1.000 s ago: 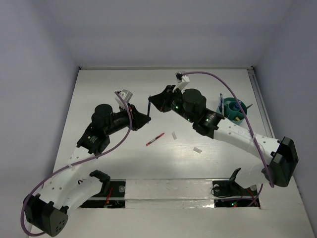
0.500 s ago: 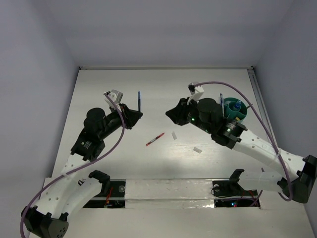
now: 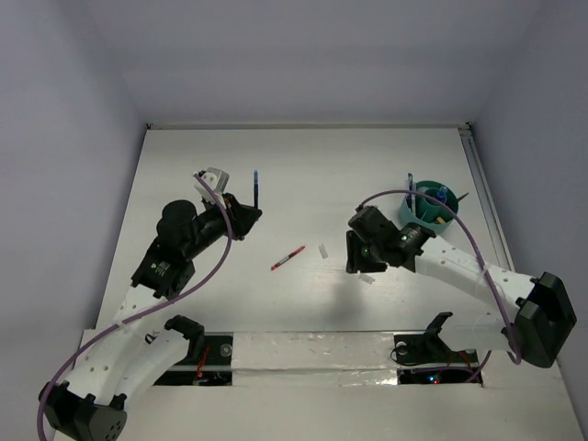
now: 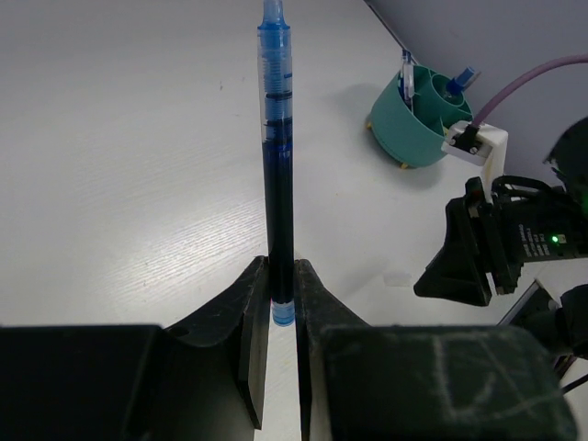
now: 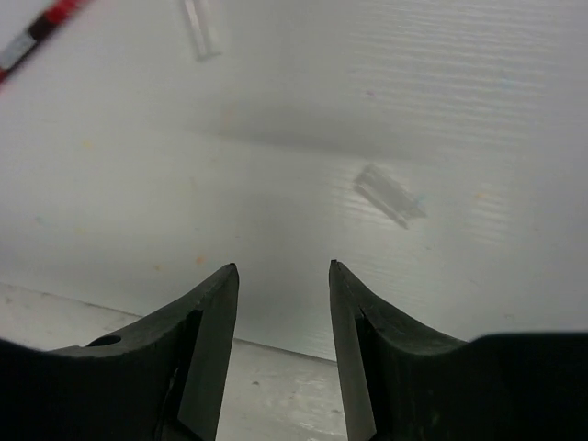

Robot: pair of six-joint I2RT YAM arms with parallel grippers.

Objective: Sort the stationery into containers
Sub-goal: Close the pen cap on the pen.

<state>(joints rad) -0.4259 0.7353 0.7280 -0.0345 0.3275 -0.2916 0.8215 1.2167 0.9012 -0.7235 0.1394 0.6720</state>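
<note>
Left hand (image 4: 283, 303) is clamped tight on the blue pen (image 4: 277, 165), fingers pinching the lower end of the barrel, and the pen sticks straight out past the fingertips, held up off the bench (image 3: 303, 156). From the top view that pen points toward the far side, out over the left half of the bench. Over on the right, the right hand (image 5: 280, 276) is spread open with nothing between its fingers, tipped down close over the white surface. Just ahead of it in its wrist view lies a small clear cap (image 5: 390, 196), flat on the bench, a little to the right of the gap between the fingers, not touched. A second clear cap (image 5: 198, 28) lies further off, and near it, at the top left corner of that view, the end of the red pen (image 5: 37, 26) shows. From above, the red pen lies slantwise near the middle of the bench, between the two arms, loose. The teal tub (image 4: 404, 138) stands upright at the far right, beyond the right arm, with a thin pen and a blue-topped item standing inside; which compartments they sit in, I can't tell
</note>
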